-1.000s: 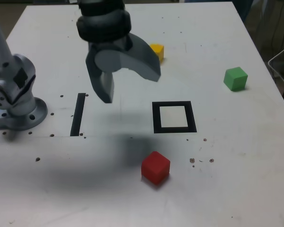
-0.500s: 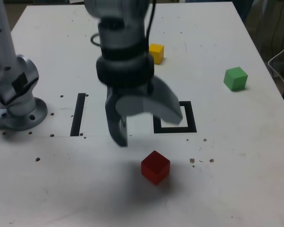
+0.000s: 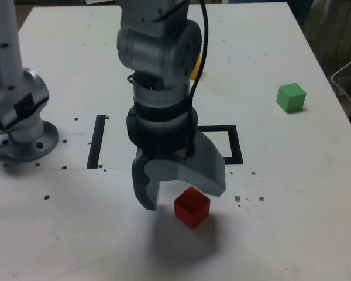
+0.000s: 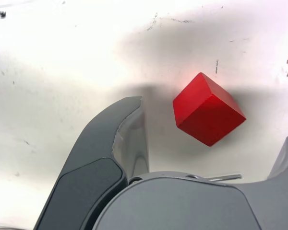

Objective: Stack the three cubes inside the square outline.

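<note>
- I have the claw [image 3: 184, 202] hanging over the near part of the counter [image 3: 292, 222], its two fingers spread wide and nothing between them gripped.
- The red cube [image 3: 192, 207] sits on the counter just beyond the fingertips; in the exterior view it shows between and slightly below them.
- My wrist view shows that same cube turned cornerwise, with a gap of bare surface between it and the nearer-looking dark finger [image 4: 93, 167].
- I see the square outline [image 3: 237, 144] behind the claw in the exterior view, its left part hidden by the arm [image 3: 161, 76]; the white centre that I can see has no cube on it.
- The yellow cube [image 3: 196, 68] is farther back, partly covered by the arm, so I get only a sliver of it.
- Over toward the exterior view's right, the green cube [image 3: 291, 98] rests on the counter by itself, well apart from the red one.
- To the exterior view's left of the claw lies the straight black bar [image 3: 96, 141], between it and the arm's round base [image 3: 26, 142].
</note>
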